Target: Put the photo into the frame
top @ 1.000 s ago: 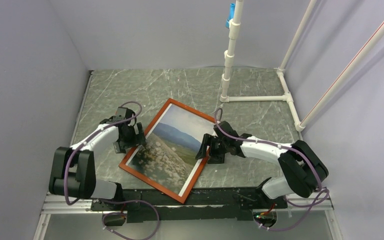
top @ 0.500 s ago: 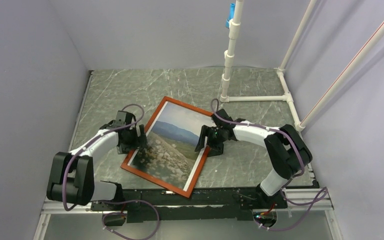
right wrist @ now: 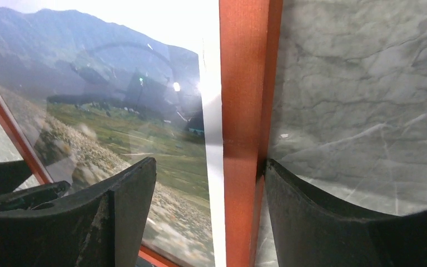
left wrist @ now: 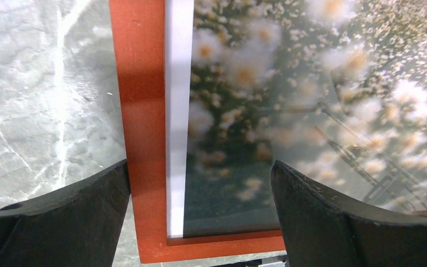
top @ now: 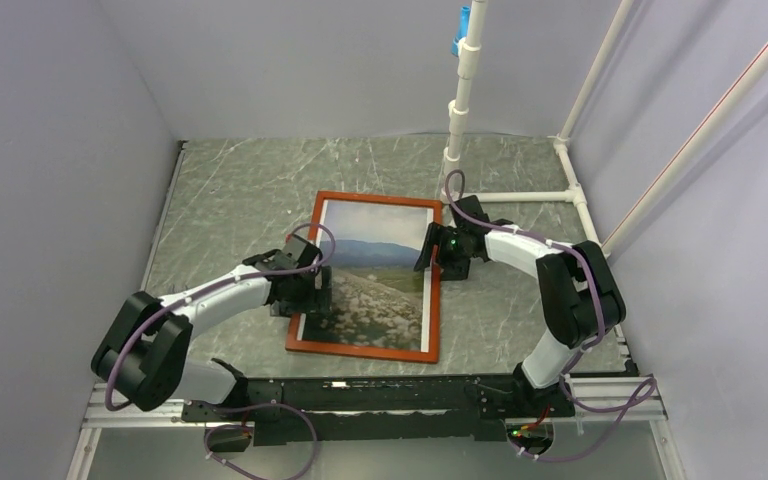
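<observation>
Now frame (top: 375,197) square to table (top: 240,190), formerly askew.

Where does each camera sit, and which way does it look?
Top external: above and behind the bases, facing down at the table; both arms show.
Left wrist: faces down at the frame's near-left corner; the left gripper shows.
Right wrist: faces down at the frame's right edge; the right gripper shows.
Shared: the frame and the photo.

We find the frame (top: 360,350) lying flat mid-tabletop (top: 230,190), the photo (top: 375,270) inside it. Our left end effector (top: 311,290) straddles its left edge near the front; our right end effector (top: 432,256) straddles its right edge farther back. A pipe stand (top: 457,130) rises behind, rightward.
</observation>
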Robot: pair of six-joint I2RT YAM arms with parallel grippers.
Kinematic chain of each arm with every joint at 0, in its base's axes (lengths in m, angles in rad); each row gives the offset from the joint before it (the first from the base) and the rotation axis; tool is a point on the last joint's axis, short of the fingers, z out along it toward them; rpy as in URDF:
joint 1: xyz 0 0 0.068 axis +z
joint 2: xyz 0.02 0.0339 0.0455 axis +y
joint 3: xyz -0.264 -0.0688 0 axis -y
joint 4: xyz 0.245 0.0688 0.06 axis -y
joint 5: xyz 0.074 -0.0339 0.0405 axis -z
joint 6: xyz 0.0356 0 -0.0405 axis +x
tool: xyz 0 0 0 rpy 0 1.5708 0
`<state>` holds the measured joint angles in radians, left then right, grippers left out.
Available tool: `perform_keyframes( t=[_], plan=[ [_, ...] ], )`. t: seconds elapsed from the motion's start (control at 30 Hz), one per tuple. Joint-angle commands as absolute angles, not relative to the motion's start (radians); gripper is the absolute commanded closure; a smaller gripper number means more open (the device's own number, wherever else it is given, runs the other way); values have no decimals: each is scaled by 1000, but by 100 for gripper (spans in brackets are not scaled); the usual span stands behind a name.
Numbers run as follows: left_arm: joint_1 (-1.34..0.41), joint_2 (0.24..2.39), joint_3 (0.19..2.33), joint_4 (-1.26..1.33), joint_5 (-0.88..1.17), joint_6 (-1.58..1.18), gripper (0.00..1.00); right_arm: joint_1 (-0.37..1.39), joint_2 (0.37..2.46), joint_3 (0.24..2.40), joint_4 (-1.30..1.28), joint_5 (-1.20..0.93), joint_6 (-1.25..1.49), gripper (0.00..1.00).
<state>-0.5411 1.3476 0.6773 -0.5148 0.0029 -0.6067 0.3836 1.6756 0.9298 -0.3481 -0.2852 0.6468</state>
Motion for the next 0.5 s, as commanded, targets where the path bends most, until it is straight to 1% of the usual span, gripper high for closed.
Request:
perform_keyframes(
  t=[0.0,0.3,0.47],
  plan=[
    [-659,1433,691,-363,199,-780,7,395,1685,935,-302,-387,623,27],
    [-806,1520,745,-344,169,-846,6,354,1658,917,-329,-362,592,27],
    [-824,1550,748,-326,157,-861,5,351,1622,899,-349,-321,589,27]
  ],
)
